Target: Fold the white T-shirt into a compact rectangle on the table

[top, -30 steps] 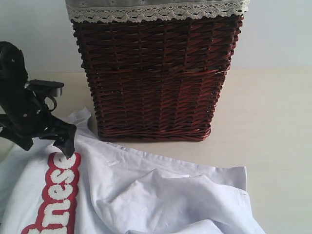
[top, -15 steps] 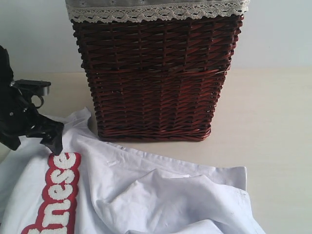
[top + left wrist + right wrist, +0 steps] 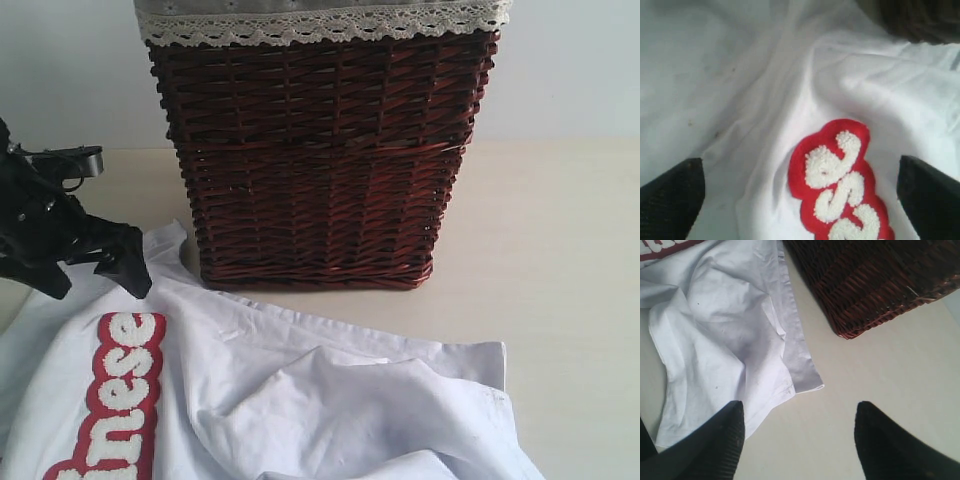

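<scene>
The white T-shirt (image 3: 300, 390) lies crumpled on the table (image 3: 560, 250), spread across the near left and middle, with its red patch of fuzzy white letters (image 3: 115, 400) at the left. My left gripper (image 3: 90, 275) hovers open over the shirt's far left edge, holding nothing. In the left wrist view the left gripper (image 3: 800, 167) straddles the top of the patch (image 3: 840, 180) on the shirt (image 3: 865, 90). My right gripper (image 3: 799, 407) is open over bare table (image 3: 880, 380), beside a loose corner of the shirt (image 3: 725, 330). It is out of the exterior view.
A tall dark brown wicker basket (image 3: 320, 150) with a lace-edged liner (image 3: 320, 22) stands just behind the shirt at centre. Its lower corner (image 3: 865, 280) shows in the right wrist view. Bare tabletop lies to the right of the basket and shirt.
My left gripper has drawn back from the top of the red patch, lifting slightly, still open. The shirt has not moved.
</scene>
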`<state>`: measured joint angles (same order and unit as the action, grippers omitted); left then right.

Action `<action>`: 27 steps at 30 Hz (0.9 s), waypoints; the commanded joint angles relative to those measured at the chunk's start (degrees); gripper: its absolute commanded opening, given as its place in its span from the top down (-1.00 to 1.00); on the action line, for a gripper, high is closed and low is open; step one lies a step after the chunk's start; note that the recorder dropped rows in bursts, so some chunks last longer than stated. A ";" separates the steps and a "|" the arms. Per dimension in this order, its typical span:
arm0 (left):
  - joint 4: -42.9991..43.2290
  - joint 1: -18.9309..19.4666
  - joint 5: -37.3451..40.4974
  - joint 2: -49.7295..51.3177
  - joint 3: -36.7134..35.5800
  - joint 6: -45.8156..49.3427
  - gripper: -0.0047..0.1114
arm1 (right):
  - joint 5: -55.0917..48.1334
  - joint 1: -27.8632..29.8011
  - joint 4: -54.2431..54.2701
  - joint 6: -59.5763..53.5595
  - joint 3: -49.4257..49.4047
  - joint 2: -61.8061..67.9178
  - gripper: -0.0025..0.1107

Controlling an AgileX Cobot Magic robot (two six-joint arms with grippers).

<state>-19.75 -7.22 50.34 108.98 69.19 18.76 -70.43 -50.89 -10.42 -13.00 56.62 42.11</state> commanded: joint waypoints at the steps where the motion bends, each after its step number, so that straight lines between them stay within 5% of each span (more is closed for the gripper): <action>1: 1.25 0.02 -0.07 -0.39 0.30 2.02 -0.80 | 0.47 0.24 -0.44 0.25 0.38 -0.07 -0.14; 7: 0.91 -0.23 -0.07 -0.27 0.30 1.89 -0.79 | 0.47 0.24 -0.44 0.25 0.38 -0.07 -0.14; 9: 1.26 -0.23 -0.07 -0.27 0.30 -0.22 -0.63 | 0.47 0.24 -0.44 0.25 0.38 -0.07 -0.14; 11: 1.96 -0.23 -0.07 -0.27 0.30 -2.75 -0.16 | 0.47 0.24 -0.44 0.25 0.38 -0.07 -0.14; 13: 1.96 -0.23 -0.46 -0.27 0.30 -2.75 0.65 | 0.47 0.24 -0.44 0.25 0.38 -0.07 -0.14; 14: 2.11 -0.12 -0.02 -0.27 0.30 -2.13 0.89 | 0.47 0.24 -0.44 0.25 0.38 -0.07 -0.14; 20: 4.23 -0.13 0.53 -0.27 0.30 -5.98 0.90 | 0.47 0.24 -0.44 0.25 0.38 -0.07 -0.14; 27: 18.47 3.16 3.03 -1.29 0.30 -17.82 0.92 | 0.47 0.24 -0.44 0.65 0.38 -0.07 -0.14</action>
<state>-5.60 -6.11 52.63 108.83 69.23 5.27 -70.43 -50.89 -10.42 -12.72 56.62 42.11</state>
